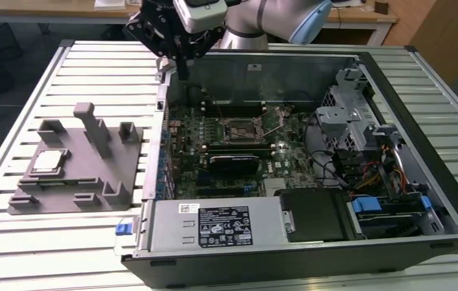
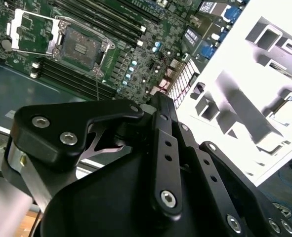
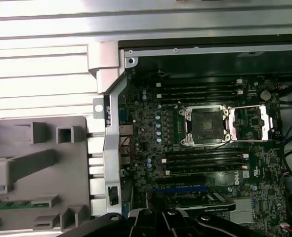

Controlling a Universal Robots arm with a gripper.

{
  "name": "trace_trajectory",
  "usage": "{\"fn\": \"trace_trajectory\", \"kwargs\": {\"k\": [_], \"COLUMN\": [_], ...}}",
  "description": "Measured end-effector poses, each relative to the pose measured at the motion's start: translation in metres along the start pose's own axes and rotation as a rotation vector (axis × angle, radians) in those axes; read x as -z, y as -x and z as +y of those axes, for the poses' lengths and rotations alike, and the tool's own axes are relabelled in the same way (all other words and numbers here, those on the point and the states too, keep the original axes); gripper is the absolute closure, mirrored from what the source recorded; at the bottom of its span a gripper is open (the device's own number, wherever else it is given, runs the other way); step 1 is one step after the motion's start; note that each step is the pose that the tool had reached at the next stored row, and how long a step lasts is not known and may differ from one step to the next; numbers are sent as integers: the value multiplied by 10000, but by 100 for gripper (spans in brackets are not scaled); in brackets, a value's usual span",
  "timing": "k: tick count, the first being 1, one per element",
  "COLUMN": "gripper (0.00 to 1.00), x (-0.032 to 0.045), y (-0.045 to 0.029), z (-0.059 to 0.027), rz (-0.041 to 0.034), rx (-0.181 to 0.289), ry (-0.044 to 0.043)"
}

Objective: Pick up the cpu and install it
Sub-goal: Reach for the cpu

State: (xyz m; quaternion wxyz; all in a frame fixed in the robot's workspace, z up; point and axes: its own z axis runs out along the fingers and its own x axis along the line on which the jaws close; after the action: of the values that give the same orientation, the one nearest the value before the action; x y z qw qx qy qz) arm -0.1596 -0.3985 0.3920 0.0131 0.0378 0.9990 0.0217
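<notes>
The cpu (image 1: 49, 160), a pale silvery square chip, lies flat on the grey plastic fixture (image 1: 76, 176) on the table, at the exterior view's left of the open computer case. My gripper (image 1: 183, 73) hangs above the case's far left corner, well away from the cpu, its fingers shut with nothing between them. In the second wrist view its black linkage (image 2: 158, 163) covers the foreground. On the motherboard the processor socket (image 1: 241, 127) (image 3: 205, 126) (image 2: 81, 47) stands bare, its metal load plate (image 3: 252, 123) swung open.
The case (image 1: 423, 121) holds memory slots (image 3: 200, 89), a black block (image 1: 233, 163), a grey power supply (image 1: 212, 224), a black shroud (image 1: 318, 215) and a drive cage with cables (image 1: 358, 139). The fixture has upright posts (image 1: 91, 124). All rests on a slatted metal table (image 1: 19, 242).
</notes>
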Motion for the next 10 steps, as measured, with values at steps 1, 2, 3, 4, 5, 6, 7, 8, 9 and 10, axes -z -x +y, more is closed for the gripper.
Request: {"fn": "trace_trajectory", "kwargs": {"k": [1,2,3,4,5,6,7,8,9,10], "gripper": [89,89,89,89,89,89,89,89,89,89], "x": [0,-1,-1,-2,-2,-2,-2,-2,-2,-2], "y": [-10,-20,-30,-43,-55,-72,-87,-101,-116,-130], "z": [-1,-1,-2,-3,-3,-5,-6,-7,-8,-9], "rz": [0,0,0,0,0,0,0,0,0,0], "rx": [0,0,0,0,0,-1,-1,-1,0,0], "ry": [0,-1,-1,0,-1,0,0,0,-1,0]}}
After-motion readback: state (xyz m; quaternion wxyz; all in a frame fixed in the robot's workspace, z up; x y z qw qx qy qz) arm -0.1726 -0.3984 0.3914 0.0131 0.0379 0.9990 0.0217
